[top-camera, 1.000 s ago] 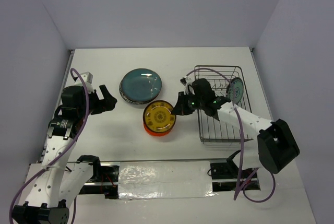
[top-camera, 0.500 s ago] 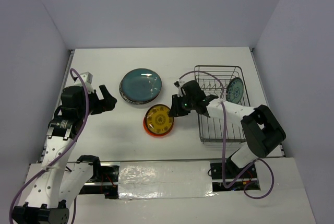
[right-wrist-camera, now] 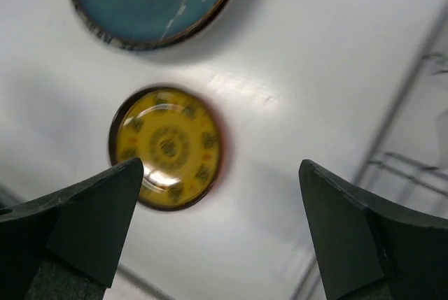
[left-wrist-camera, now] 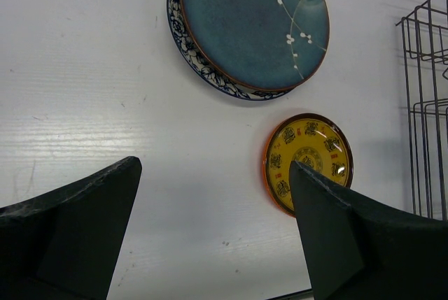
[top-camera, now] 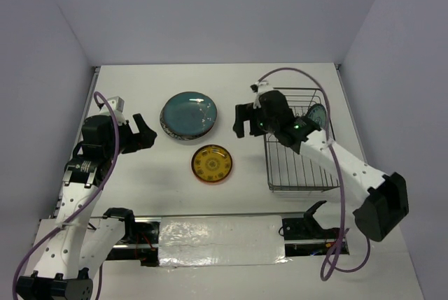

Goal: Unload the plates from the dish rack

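A small orange plate with a yellow patterned centre lies flat on the table, also seen in the right wrist view and the left wrist view. Behind it a dark teal plate rests on another plate with a blue-and-white rim. The grey wire dish rack stands at the right, and a small teal-patterned plate stands upright at its far right. My right gripper hangs open and empty above the table between the teal plate and the rack. My left gripper is open and empty at the left.
White walls close in the table on three sides. The rack's wires run along the right edge of the right wrist view, and show at the right of the left wrist view too.
The right gripper opened and let go of the orange plate, which now lies flat on the table. That arm then rose and drew back toward the rack. The left arm stayed still.
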You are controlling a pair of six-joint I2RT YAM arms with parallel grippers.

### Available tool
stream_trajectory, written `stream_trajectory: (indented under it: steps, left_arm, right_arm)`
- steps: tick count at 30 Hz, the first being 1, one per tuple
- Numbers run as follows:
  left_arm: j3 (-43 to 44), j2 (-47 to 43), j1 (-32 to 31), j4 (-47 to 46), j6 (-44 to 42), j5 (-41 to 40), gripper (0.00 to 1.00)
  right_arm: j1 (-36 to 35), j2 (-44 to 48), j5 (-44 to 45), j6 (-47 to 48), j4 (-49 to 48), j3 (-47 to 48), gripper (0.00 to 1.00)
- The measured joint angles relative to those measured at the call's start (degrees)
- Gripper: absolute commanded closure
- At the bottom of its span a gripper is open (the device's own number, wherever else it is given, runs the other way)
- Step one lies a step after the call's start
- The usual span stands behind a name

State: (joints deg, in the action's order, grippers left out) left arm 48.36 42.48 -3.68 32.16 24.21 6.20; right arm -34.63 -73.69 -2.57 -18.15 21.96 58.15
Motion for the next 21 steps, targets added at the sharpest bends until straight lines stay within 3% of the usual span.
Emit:
stream_trajectory:
  steps: [3,9,13,19,20,21]
  left_arm:
    - [0.0,-0.11,-0.02,0.0,0.0,0.0,0.01]
    - [0.0,-0.66,-1.36,0.0,0.02,-0.04,0.0]
    - [0.0,-0.74,-2.08,-0.02,0.02,0.0,0.0]
    - [0.0,0.22,-2.14,-0.02,-0.02,0.37,0.0]
    - [0.0,0.46,-2.14,0.0,-0.02,0.52,0.0]
    - [0.0,0.57,-2.14,-0.02,-0.04,0.59,0.0]
  right_arm:
    - [1.42,3.06,12.07,2.8,4.48,4.98,0.0]
    - [19.34,0.81,32.28,7.82,10.03,7.02,0.0]
    - [26.77,-4.98,35.91,11.34,10.25,6.32,0.0]
    - [29.09,-11.52,37.92,15.26,8.52,6.4,0.04]
    - [29.4,-12.94,38.27,15.76,8.24,6.45,0.06]
    - [29.66,-14.21,38.58,16.13,7.98,6.47,0.22]
